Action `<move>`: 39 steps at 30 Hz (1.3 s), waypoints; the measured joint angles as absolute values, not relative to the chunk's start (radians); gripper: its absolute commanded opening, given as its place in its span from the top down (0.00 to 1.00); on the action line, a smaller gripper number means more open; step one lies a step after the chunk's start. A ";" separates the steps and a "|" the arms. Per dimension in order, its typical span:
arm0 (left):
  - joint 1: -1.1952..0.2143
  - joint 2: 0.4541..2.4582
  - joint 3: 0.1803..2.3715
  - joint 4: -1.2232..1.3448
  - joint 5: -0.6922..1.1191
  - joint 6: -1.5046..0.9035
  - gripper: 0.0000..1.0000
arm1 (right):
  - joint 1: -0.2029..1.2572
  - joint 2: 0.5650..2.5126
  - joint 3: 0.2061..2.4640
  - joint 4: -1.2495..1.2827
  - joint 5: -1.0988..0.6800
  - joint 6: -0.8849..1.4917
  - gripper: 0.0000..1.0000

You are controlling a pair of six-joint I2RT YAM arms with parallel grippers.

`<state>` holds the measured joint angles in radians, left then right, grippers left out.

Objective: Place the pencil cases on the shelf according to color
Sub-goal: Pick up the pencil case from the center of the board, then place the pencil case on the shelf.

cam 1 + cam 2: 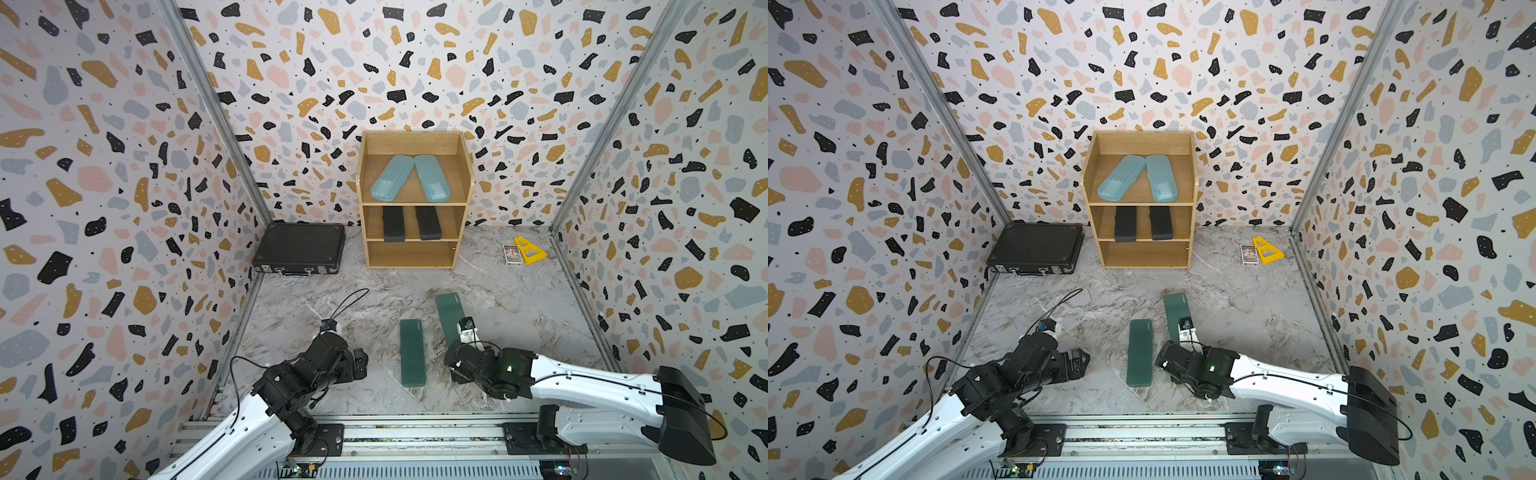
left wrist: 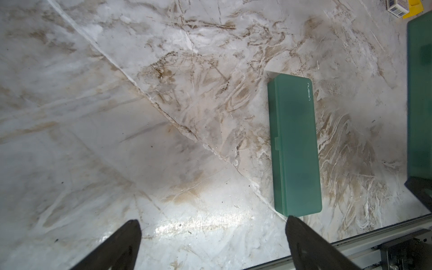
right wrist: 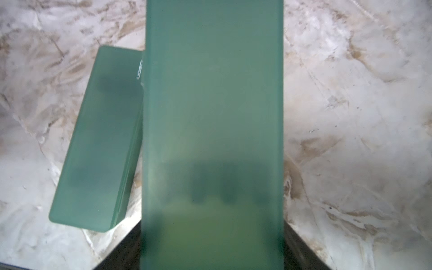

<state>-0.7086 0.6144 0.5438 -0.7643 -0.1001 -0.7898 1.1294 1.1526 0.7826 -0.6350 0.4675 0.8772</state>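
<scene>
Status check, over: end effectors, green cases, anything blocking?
Left end effector open, empty. Right end effector shut on one green case; other green case flat on table. Shelf bottom tier bare, nothing in between.

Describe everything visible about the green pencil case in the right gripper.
The green pencil case is long, flat, frosted dark-green plastic, with dark shapes showing through. The right gripper clamps its near end by the long sides; its far end points toward the shelf. The other green case lies beside it, apart.
</scene>
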 measured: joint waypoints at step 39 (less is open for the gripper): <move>-0.709 0.650 0.549 -0.707 -0.110 -0.789 0.00 | 0.646 1.850 1.175 -0.165 0.127 0.542 0.79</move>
